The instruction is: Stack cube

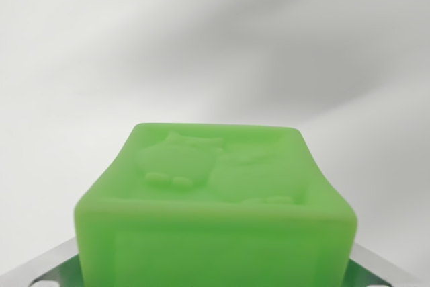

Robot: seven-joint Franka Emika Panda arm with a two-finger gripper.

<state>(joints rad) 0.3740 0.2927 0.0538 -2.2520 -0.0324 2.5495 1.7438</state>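
The wrist view is filled at its lower middle by a green cube (215, 213), seen very close and slightly out of focus; its top face is recessed inside a raised rim and carries a moulded relief of two rounded animal-like figures, one toward the wrist view's left and one toward the wrist view's right, each with small feet at the front edge; the near side face shows a faint sunken panel and runs off the bottom of the frame. At both lower corners, grey metallic parts (57, 270) edge in beside and behind the cube, one at the wrist view's left and one at the wrist view's right; they may belong to the end effector, but whether it is open, closed or gripping the cube cannot be told. Behind the cube spreads a pale, blurred grey-white surface (215, 38) with soft darker bands; what the cube rests on is hidden.
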